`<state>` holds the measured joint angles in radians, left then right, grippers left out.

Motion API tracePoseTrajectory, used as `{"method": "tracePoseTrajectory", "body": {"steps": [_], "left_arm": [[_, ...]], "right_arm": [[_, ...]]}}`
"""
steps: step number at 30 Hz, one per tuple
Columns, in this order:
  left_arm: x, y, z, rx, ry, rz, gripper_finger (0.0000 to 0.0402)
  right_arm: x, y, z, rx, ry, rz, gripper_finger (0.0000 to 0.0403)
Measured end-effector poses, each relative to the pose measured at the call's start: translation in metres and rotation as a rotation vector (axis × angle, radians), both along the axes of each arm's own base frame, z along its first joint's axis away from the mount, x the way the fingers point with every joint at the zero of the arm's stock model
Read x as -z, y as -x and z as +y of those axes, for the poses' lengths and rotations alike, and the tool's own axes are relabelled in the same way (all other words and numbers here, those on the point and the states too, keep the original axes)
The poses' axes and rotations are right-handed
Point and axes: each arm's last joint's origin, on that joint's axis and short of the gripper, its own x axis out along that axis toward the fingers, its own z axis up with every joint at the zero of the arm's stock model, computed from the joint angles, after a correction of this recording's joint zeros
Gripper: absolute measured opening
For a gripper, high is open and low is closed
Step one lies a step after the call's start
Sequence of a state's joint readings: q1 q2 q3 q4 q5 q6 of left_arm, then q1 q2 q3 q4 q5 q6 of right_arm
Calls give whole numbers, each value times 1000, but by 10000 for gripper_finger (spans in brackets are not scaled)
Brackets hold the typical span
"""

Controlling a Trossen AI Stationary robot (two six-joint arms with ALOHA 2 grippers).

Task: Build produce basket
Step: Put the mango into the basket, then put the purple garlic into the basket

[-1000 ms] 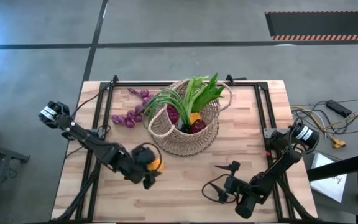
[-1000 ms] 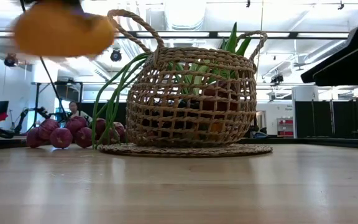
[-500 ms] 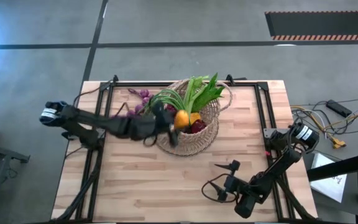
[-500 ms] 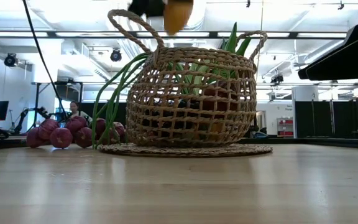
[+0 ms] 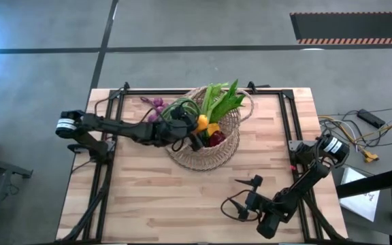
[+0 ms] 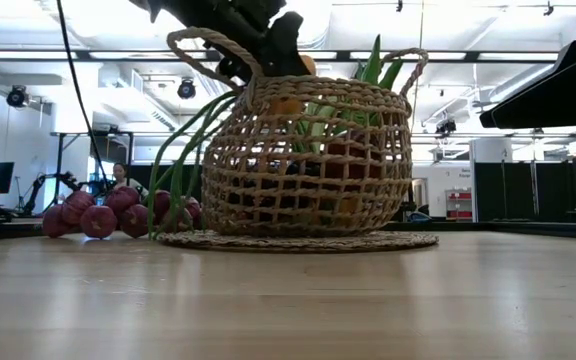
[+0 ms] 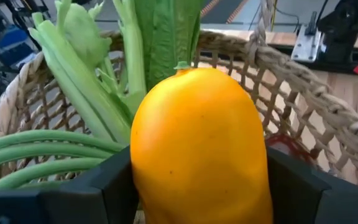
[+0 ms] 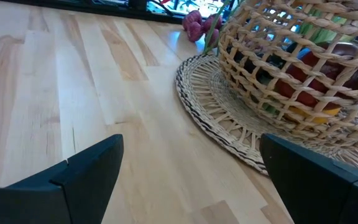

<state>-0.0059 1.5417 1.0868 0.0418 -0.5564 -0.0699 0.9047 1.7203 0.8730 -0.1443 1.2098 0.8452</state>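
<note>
Left gripper (image 5: 197, 131) is seen from above over the basket (image 5: 182, 151), its fingers pinched on an orange fruit (image 5: 201, 122) just beside the green leeks (image 5: 218, 99). Purple onions lie on the table (image 5: 148, 211) to the left of the basket, partly hidden by the left arm. Near the table's near-right side the right gripper (image 5: 249, 182) is held low with its fingers spread, nothing between them.

From table height, the dark left gripper (image 6: 280, 45) is seen at the basket's (image 6: 308, 160) rim, beside its loop handle (image 6: 213, 45); purple onions (image 6: 98, 212) rest to the left.

At the left wrist, the orange fruit (image 7: 197, 149) is clamped between two dark fingers (image 7: 114, 186) — wicker wall (image 7: 303, 93) and leeks (image 7: 160, 43) lie behind it.

At the right wrist, two spread fingers (image 8: 86, 171) frame bare wood, with the basket (image 8: 291, 68) — red and orange produce showing through its weave — farther off.
</note>
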Motion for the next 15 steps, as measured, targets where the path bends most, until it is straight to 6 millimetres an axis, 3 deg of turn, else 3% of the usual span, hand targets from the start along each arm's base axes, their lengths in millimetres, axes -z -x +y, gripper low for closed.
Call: {"method": "tracePoseTrajectory", "body": {"steps": [8,15], "left_arm": [[-18,5,2,-22,20,77,315],[-54,19,1,-98,-21,89,322]], "right_arm": [[0,0,0,-1,-1,1,368],[0,0,0,0,-5,0,368]]}}
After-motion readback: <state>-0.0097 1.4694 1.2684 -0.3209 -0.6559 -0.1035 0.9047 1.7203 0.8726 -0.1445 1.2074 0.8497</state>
